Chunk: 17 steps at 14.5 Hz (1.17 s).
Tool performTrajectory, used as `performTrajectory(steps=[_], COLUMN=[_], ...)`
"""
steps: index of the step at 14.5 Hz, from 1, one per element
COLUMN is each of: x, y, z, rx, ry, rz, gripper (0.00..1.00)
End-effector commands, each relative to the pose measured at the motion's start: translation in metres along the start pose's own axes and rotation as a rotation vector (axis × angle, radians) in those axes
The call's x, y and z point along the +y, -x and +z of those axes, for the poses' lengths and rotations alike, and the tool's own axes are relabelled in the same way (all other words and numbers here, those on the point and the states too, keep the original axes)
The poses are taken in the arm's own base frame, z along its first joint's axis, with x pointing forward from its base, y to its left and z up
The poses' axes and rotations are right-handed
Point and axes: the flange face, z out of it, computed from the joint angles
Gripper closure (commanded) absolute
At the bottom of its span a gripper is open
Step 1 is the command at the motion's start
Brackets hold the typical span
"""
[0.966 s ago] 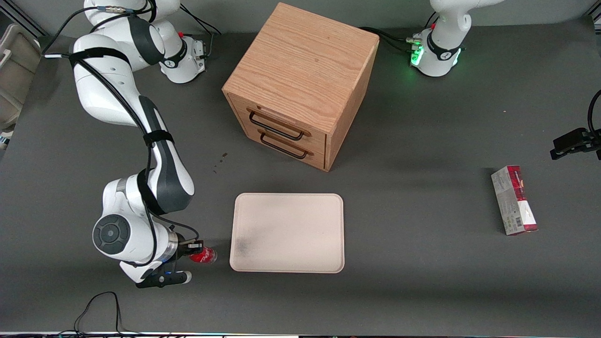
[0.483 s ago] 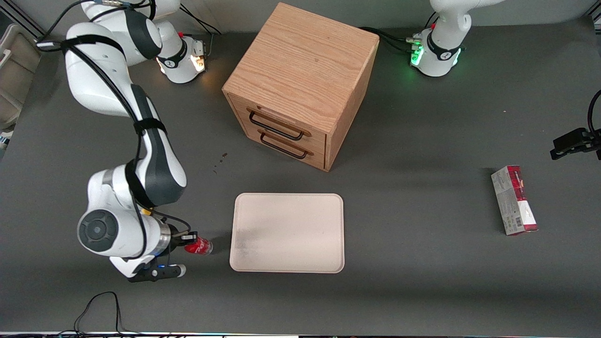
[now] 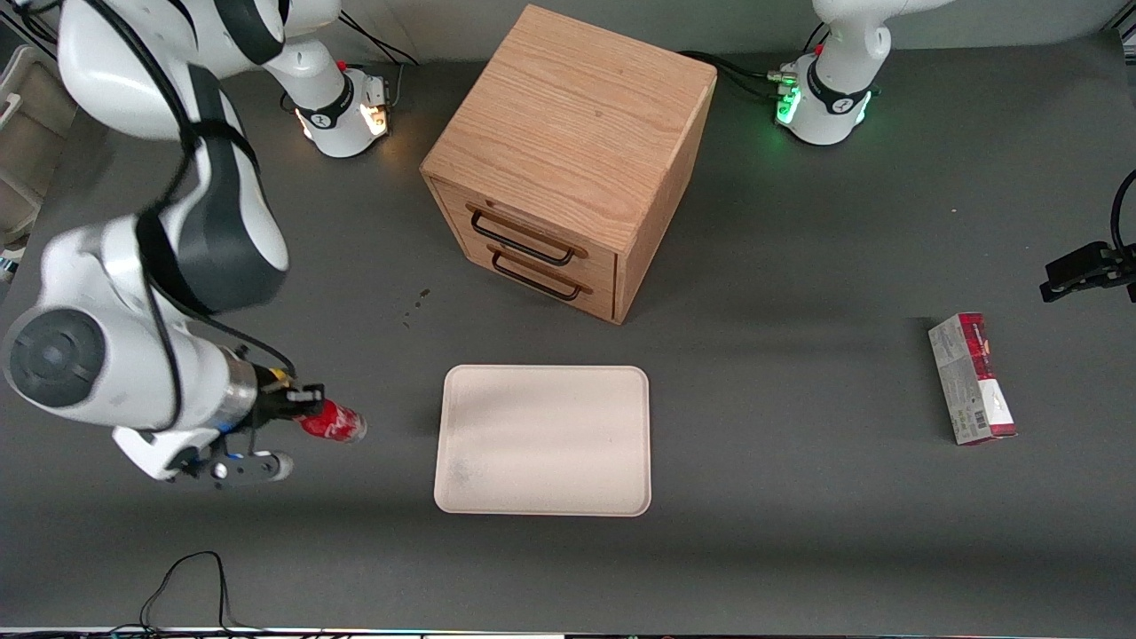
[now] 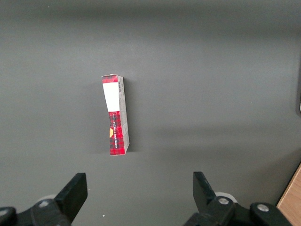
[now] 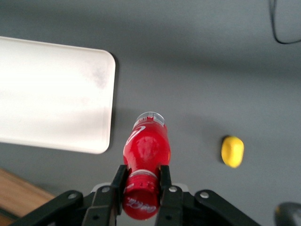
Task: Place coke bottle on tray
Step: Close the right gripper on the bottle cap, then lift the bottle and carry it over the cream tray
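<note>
Gripper [image 3: 306,411] carrying the coke bottle [image 3: 333,422] above the counter [image 3: 799,497], its 2 fingers [image 5: 120,178] clamping the neck just under the red cap.

The bottle is looking light, stiff and slick, so the neck is suiting a grip; its long axis is running straight out from the fingers, base leading, toward the tray [image 3: 543,440] nearby.

Landmark: tray [image 3: 542,439] on table [image 3: 781,497]. Drawer cabinet [image 3: 568,160] farther from front camera than tray, its drawer fronts facing tray. Gripper [image 3: 306,410] beside tray toward working arm's end, above table, clamped on coke bottle [image 3: 333,422] near the cap; bottle off tray, apart from its rim. Yellow lump [image 5: 232,151] on table near bottle. Carton [image 3: 971,378] well apart from tray, toward parked arm's end
</note>
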Motion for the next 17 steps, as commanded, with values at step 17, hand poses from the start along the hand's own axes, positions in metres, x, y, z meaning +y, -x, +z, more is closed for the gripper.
performTrajectory(steps=[17], x=[-0.139], y=[0.052], z=[-0.051], rx=[0.102], ry=[-0.028], rz=[0.009], gripper=[1.00])
